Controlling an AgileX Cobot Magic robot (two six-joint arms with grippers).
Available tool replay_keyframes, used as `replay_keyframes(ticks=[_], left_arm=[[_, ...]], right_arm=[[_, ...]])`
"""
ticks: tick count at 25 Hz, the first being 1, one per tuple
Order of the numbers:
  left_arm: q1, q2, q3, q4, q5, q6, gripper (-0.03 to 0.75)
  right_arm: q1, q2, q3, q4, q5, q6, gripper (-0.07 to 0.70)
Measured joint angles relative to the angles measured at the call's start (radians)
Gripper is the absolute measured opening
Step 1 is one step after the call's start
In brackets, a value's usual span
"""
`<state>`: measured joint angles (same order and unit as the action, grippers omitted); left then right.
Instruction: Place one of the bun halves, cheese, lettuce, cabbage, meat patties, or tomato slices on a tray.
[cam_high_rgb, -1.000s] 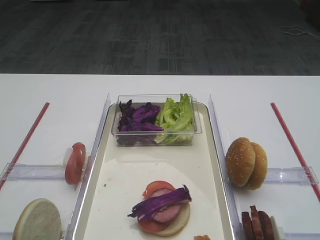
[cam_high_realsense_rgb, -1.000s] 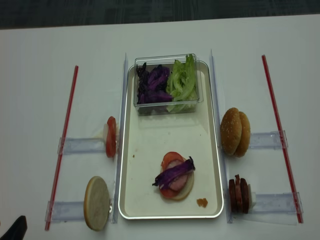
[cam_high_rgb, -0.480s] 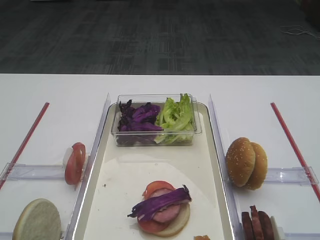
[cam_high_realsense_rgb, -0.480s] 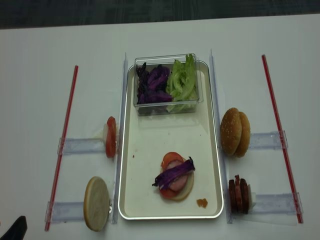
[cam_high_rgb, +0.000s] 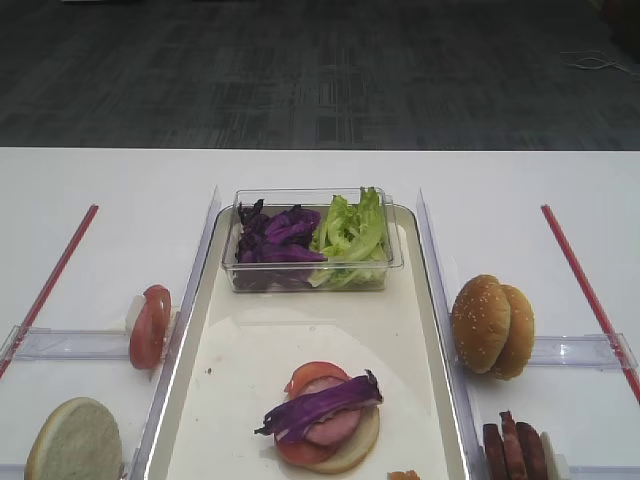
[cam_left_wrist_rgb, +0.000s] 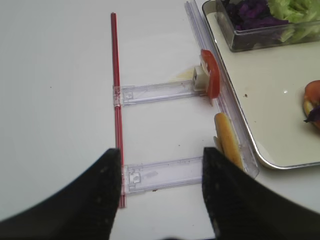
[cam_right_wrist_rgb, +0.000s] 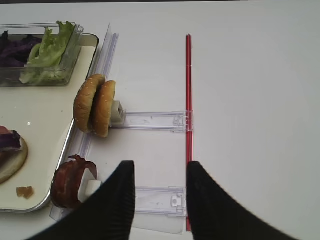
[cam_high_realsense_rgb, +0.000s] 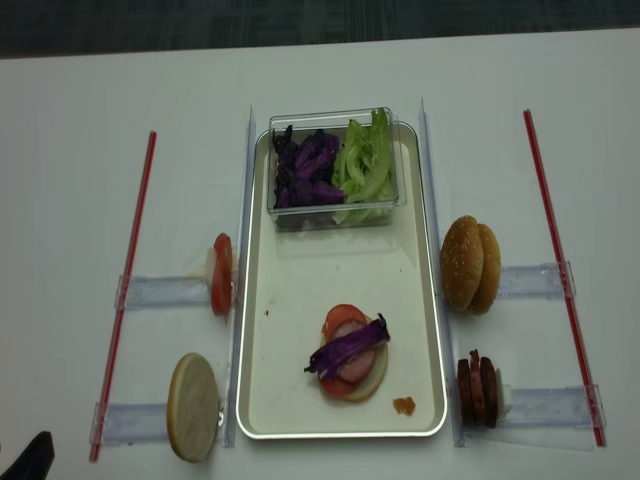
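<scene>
The tray (cam_high_rgb: 176, 368) runs down the middle of the table. On its near part lies a flat bun half topped with tomato, a pink meat slice and a strip of purple cabbage (cam_high_rgb: 322, 403). More cabbage (cam_high_rgb: 276, 236) and lettuce (cam_high_rgb: 352, 230) fill a clear tub at the tray's far end. Left of the tray stand tomato slices (cam_high_rgb: 150, 326) and a pale bun half (cam_high_rgb: 75, 441). To the right are sesame bun halves (cam_high_rgb: 492, 325) and meat patties (cam_high_rgb: 512, 450). My left gripper (cam_left_wrist_rgb: 161, 155) is open and empty over a rack beside the bun half (cam_left_wrist_rgb: 227, 141). My right gripper (cam_right_wrist_rgb: 160, 167) is open and empty beside the patties (cam_right_wrist_rgb: 70, 183).
Clear acrylic racks (cam_high_realsense_rgb: 160, 291) hold the food upright on both sides of the tray. A red strip (cam_high_realsense_rgb: 134, 270) lies at far left and another red strip (cam_high_realsense_rgb: 553, 250) at far right. A small orange crumb (cam_high_realsense_rgb: 404, 405) sits in the tray's near right corner.
The dark tip of my left gripper is still in the bottom left corner of the overhead view. Nothing has moved.
</scene>
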<state>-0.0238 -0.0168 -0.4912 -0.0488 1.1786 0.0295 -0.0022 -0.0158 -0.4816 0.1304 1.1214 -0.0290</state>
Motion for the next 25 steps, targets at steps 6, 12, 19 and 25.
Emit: replay_keyframes(ticks=[6, 12, 19, 25], left_arm=[[0.0, 0.0, 0.0, 0.0, 0.0, 0.0, 0.381], [0.0, 0.0, 0.0, 0.0, 0.0, 0.0, 0.381], [0.0, 0.0, 0.0, 0.0, 0.0, 0.0, 0.381], [0.0, 0.0, 0.0, 0.0, 0.0, 0.0, 0.381]], right_arm=[[0.0, 0.0, 0.0, 0.0, 0.0, 0.0, 0.272], [0.0, 0.0, 0.0, 0.0, 0.0, 0.0, 0.272], [0.0, 0.0, 0.0, 0.0, 0.0, 0.002, 0.272], [0.0, 0.0, 0.0, 0.0, 0.0, 0.002, 0.272]])
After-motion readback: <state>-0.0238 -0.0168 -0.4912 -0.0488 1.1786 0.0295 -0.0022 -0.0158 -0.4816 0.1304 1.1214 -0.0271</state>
